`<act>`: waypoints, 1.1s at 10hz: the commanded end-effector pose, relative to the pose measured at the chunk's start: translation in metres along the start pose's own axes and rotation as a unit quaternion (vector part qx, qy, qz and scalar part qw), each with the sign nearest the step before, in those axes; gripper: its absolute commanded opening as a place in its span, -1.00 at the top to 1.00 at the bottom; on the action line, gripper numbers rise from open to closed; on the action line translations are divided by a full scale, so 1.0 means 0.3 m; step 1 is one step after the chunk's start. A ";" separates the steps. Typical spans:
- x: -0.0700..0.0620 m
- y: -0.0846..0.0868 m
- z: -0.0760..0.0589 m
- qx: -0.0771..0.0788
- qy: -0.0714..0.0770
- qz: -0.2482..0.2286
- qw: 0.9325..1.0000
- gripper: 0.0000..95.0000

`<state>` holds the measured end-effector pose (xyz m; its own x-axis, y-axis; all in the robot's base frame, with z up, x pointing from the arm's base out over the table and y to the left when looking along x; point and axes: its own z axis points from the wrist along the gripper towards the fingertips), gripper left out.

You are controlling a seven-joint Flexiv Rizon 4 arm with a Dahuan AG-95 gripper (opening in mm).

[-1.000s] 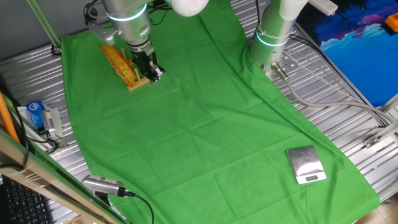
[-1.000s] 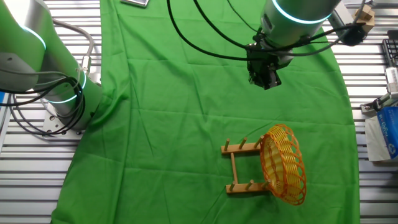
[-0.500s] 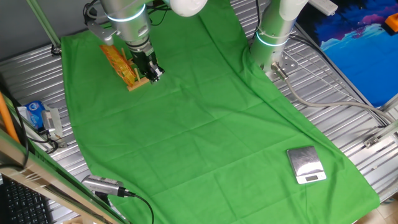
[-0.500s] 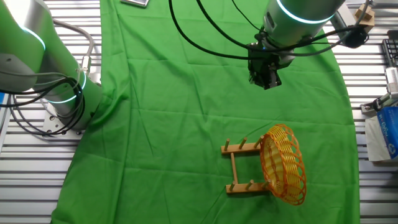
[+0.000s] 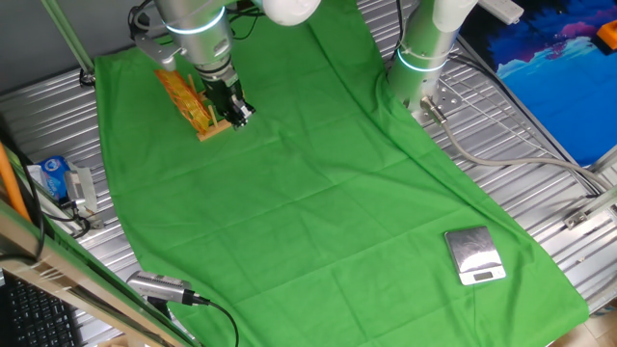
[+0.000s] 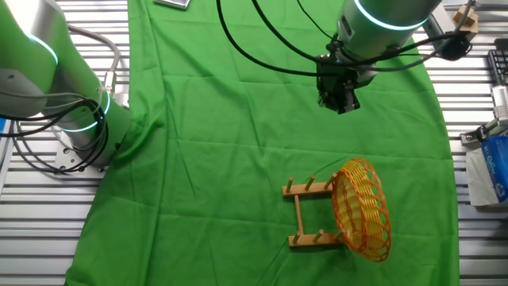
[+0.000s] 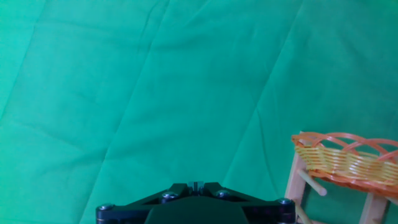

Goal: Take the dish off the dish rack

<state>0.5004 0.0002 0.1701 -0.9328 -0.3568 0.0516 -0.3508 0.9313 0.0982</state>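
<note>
1. One green cloth [image 6: 238, 159] covers most of the ribbed metal table [image 5: 540, 173], creased in long diagonal folds; it fills almost all of the hand view too.
2. Second in size is the working arm [image 6: 381, 20], grey with a glowing teal ring, coming in from the top of the other fixed view with black cables looping off it.
3. Another arm base [image 5: 424, 58] stands at the cloth's far edge in one fixed view, apart from the task's things.
4. The dish [image 6: 362, 210] stands on edge in the dish rack [image 6: 305, 214], a yellow-orange woven oval wider than the rack and overhanging it. In the hand view only its rim [image 7: 348, 155] shows at lower right, above pale wooden pegs [image 7: 297, 180].
5. The dish rack is a small light-wood frame with short pegs, lying on the cloth with the dish at one end.
6. The gripper [image 6: 339, 97] hangs over bare cloth, apart from the dish and rack and touching neither. In one fixed view it [image 5: 234, 108] shows just beside the dish [image 5: 185, 96]. Its fingers are together; nothing is between them.
7. A small silver scale [image 5: 474, 254] sits near the cloth's corner, well apart from the rack.
8. A blue-and-white carton [image 5: 55, 178] lies on the metal beside the cloth.
</note>
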 end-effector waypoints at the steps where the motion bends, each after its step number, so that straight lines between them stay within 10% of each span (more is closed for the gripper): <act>1: 0.001 0.000 0.002 -0.001 -0.001 -0.003 1.000 1.00; 4: -0.003 -0.023 0.001 -0.012 -0.006 -0.056 0.998 1.00; 11: -0.084 -0.386 -0.038 -0.057 0.022 -0.151 0.987 1.00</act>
<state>0.5577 -0.0917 0.1684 -0.7964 -0.6034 0.0411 -0.5821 0.7832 0.2183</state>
